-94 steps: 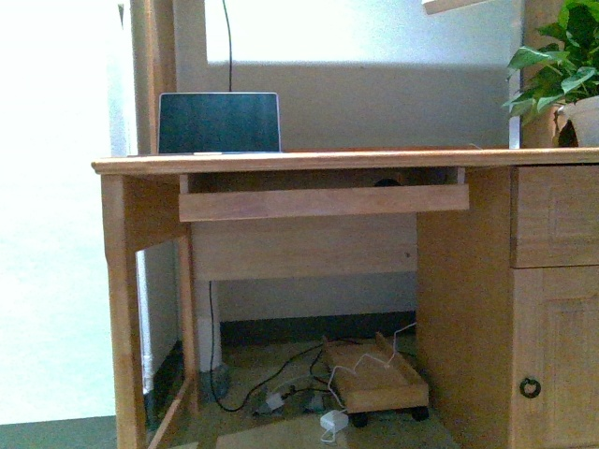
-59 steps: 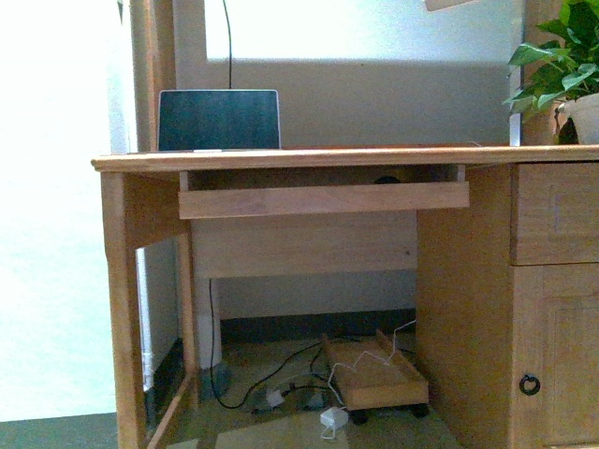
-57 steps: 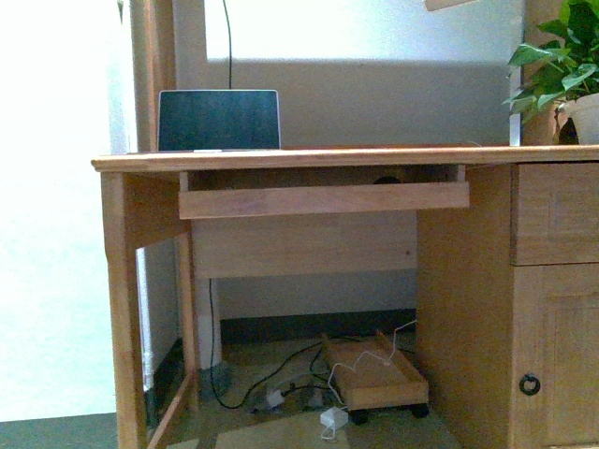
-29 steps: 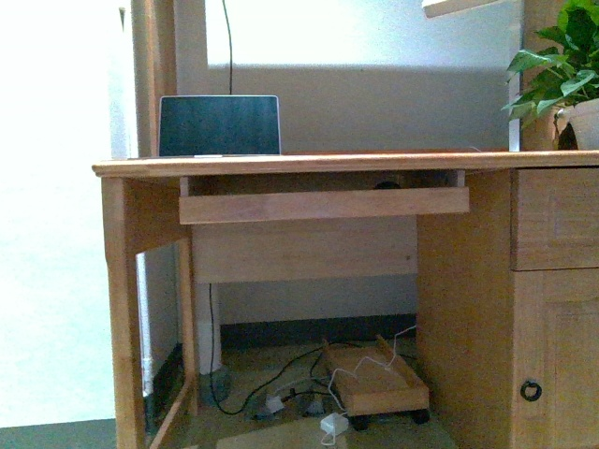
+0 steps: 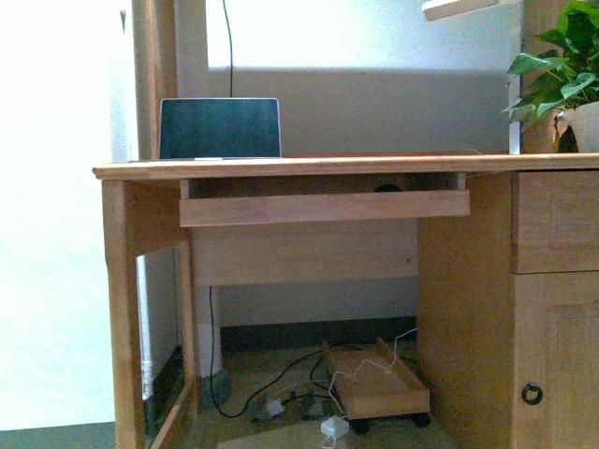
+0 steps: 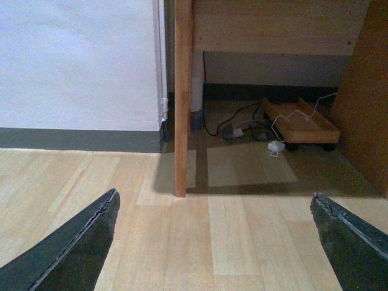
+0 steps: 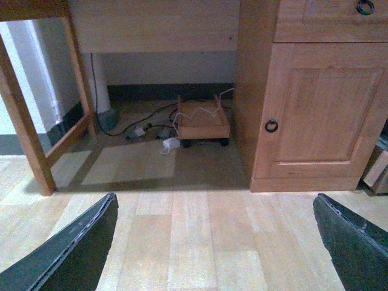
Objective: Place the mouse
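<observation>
Two hands spread wide, left hand (image 6: 213, 195) and right hand (image 7: 214, 197); mouse (image 5: 387, 187) sits on the pull-out tray (image 5: 323, 207).
We see the wooden table (image 5: 309, 166) filling the front view, w/ a cupboard door (image 7: 315, 115) under its right end. Each hand hangs low over the plank floor (image 6: 242, 242) in front of it, jaws well apart. Next in size: the laptop (image 5: 220, 128), screen upright, at the left-back of the tabletop. Then a leafy plant (image 5: 562, 65) in a pale pot at the right edge. Under the table a low wheeled board (image 5: 374, 388) stands on the floor, w/ cables (image 5: 281, 374) and a white adapter (image 5: 334, 427) beside it. Smallest is the mouse: only a dark rounded bump behind the tray's front lip, toward its right end, just under the tabletop.
</observation>
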Action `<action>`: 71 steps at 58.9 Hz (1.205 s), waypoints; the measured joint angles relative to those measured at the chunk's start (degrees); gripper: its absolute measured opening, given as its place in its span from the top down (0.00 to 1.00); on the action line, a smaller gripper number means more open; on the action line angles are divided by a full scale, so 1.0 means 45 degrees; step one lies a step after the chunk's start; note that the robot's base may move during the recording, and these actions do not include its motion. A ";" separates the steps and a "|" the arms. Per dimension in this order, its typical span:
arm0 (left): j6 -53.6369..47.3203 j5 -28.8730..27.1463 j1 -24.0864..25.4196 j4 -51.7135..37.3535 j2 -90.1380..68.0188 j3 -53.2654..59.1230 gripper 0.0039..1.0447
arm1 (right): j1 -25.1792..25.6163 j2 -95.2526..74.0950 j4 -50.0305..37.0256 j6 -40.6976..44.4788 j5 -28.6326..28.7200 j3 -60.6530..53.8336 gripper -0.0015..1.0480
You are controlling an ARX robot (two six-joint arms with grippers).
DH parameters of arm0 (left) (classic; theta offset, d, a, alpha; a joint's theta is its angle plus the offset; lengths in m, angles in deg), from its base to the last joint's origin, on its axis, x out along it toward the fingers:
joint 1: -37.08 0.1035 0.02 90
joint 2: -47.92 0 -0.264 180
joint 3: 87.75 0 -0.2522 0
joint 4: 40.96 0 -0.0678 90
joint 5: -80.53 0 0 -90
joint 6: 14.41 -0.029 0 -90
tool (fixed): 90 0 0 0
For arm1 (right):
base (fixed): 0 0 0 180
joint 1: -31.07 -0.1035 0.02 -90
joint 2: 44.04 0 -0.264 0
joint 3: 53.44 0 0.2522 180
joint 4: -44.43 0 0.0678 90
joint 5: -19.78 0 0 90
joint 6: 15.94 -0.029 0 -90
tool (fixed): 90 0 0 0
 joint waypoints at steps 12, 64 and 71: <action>0.0000 0.0000 0.0000 0.0000 0.0000 0.0000 0.07 | 0.0000 0.0000 0.0000 -0.0005 0.0000 0.0000 0.07; 0.0000 0.0005 0.0000 0.0000 0.0000 0.0000 0.07 | 0.0000 0.0000 0.0000 -0.0005 0.0000 0.0000 0.07; 0.0000 0.0005 0.0000 0.0005 0.0000 0.0000 0.07 | 0.0000 -0.0005 0.0005 0.0000 0.0000 0.0000 0.07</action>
